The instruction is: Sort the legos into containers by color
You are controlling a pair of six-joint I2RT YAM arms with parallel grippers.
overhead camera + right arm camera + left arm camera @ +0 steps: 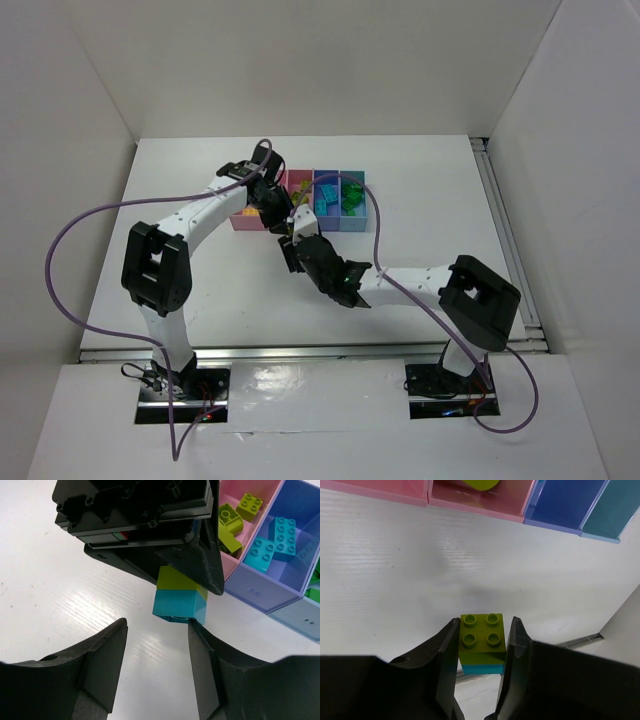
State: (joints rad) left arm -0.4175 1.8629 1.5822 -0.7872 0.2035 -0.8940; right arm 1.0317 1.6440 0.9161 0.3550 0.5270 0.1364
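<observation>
Three white walls (300,60), white table (430,200), four bins (352,224).

White table (200,290), plain white walls (300,60)

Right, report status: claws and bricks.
Left claw shut on lime brick, cyan brick stuck on it. Right claw open, close to cyan brick. No obstruction seen.

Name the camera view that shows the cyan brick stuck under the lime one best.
Right wrist: the cyan brick shows a whole side face beneath the lime brick, which the left gripper pinches. Left wrist shows only a thin cyan strip below the lime studs. In top external it cannot be made out among the arms.
</observation>
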